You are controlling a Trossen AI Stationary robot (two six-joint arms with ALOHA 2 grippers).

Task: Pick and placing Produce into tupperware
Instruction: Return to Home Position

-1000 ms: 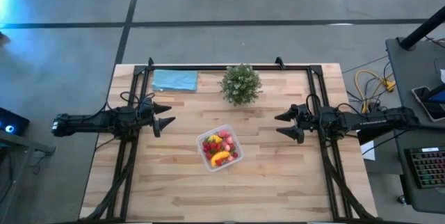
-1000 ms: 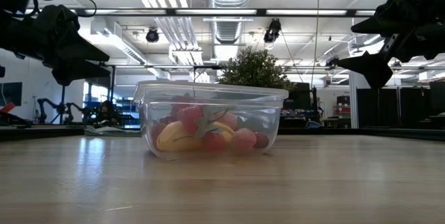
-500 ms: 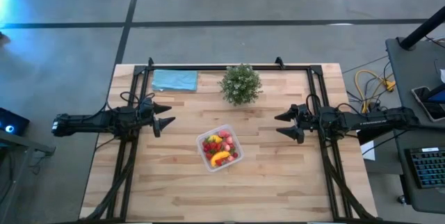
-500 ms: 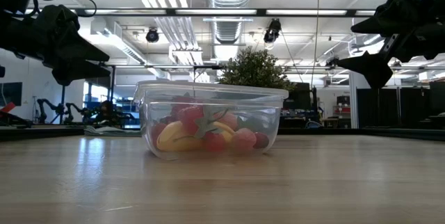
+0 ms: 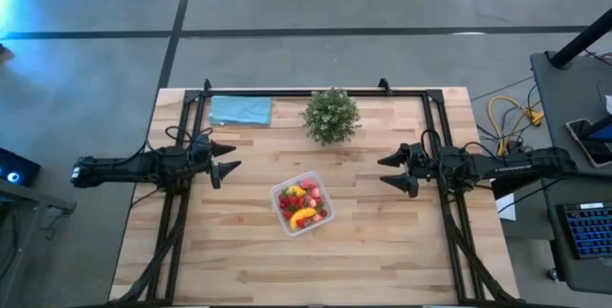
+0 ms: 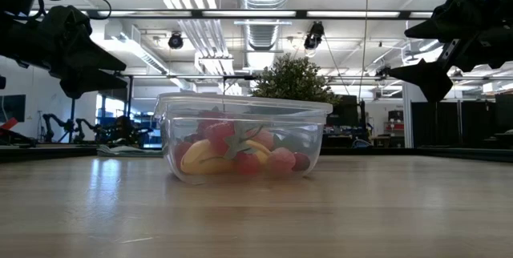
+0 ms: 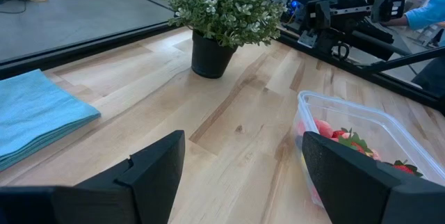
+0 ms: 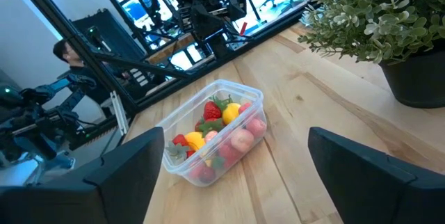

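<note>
Fingers wide apart and empty on both: left gripper (image 5: 235,156) over table (image 5: 382,260) left side, right gripper (image 5: 382,171) over right side. Produce (image 5: 302,209) all inside tupperware (image 5: 276,193) mid-table. Risk: a low arm swing knocks it, spilling fruit

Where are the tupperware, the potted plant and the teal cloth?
tupperware (image 6: 240,104): low view, front rim.
potted plant (image 5: 331,115): high view, leafy top.
teal cloth (image 5: 240,110): high view, its middle.

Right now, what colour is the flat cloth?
The cloth is teal blue, clearest in the left wrist view.
</note>
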